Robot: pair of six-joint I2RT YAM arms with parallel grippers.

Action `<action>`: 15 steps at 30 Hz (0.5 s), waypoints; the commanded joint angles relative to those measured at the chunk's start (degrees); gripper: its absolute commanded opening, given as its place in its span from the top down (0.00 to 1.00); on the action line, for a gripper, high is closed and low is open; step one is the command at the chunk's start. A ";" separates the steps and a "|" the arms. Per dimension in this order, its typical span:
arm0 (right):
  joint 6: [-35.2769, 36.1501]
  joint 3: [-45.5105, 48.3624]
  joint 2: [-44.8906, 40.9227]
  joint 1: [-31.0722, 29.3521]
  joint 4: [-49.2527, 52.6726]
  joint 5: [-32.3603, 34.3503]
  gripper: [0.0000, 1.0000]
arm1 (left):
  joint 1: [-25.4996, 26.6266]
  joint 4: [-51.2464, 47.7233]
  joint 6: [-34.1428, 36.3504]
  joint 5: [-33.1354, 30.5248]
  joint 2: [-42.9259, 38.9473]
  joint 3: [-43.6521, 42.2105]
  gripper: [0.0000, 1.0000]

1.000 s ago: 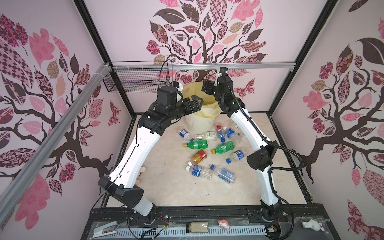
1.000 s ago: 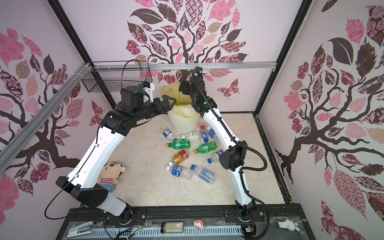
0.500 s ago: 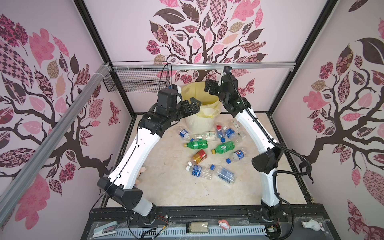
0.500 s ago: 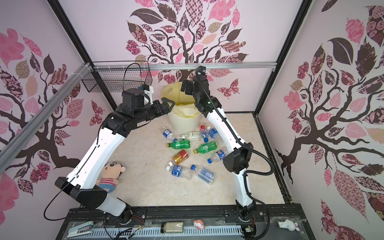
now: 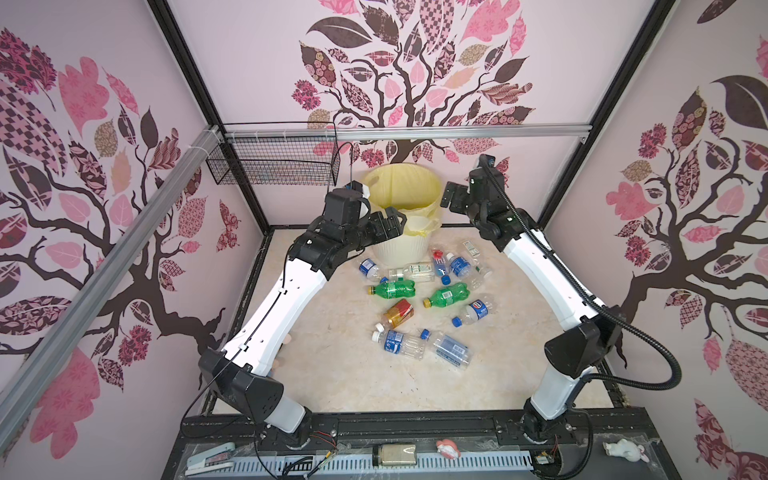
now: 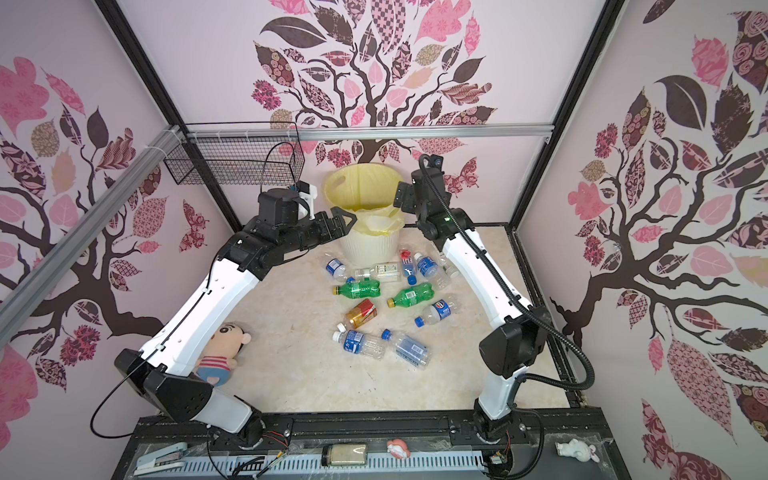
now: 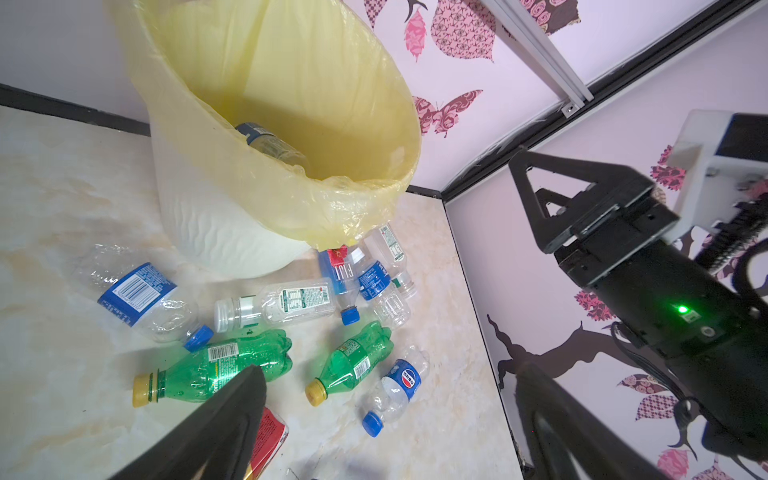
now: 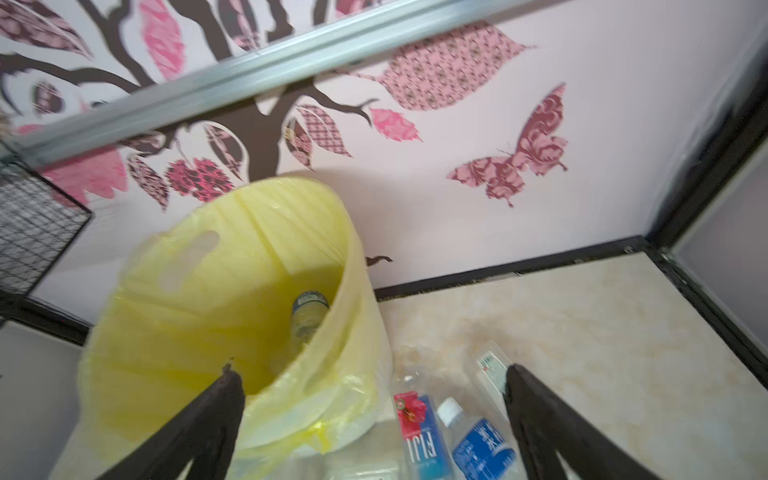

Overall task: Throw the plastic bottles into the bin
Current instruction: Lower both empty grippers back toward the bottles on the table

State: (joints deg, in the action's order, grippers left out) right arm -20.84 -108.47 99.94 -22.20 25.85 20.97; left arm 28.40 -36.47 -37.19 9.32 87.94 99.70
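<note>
Bin: cream ribbed bucket, standing at the back wall, with a yellow bag lining it. One clear blue-labelled bottle is lying inside. Other plastic bottles are lying scattered on the floor in front of it. Wire basket is hanging back left. Left gripper and right gripper are hovering beside the rim, fingers spread apart, gripping nothing.

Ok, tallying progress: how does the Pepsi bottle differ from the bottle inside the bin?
The Pepsi bottle is outside, on the table; the binned bottle sits within the yellow-lined bin. The Pepsi bottle lies flat; the binned bottle leans against the bin's side. Both are clear with blue labels.
</note>
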 commanded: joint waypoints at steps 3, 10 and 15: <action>-4.32 9.91 -7.60 6.04 3.20 -1.95 0.00 | 4.39 0.86 4.90 0.52 1.86 -1.92 0.03; -5.20 20.92 -9.80 10.61 4.96 -6.14 0.00 | 7.78 2.42 5.62 3.02 2.46 -7.29 0.03; -5.58 27.85 -10.46 10.76 6.23 -11.61 0.00 | 8.77 3.36 5.47 4.68 2.38 -10.51 0.03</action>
State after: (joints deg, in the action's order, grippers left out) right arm -25.41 -82.56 91.77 -11.38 29.56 13.67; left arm 36.88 -35.14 -32.73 12.38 90.41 91.50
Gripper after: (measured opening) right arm 0.997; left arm 0.972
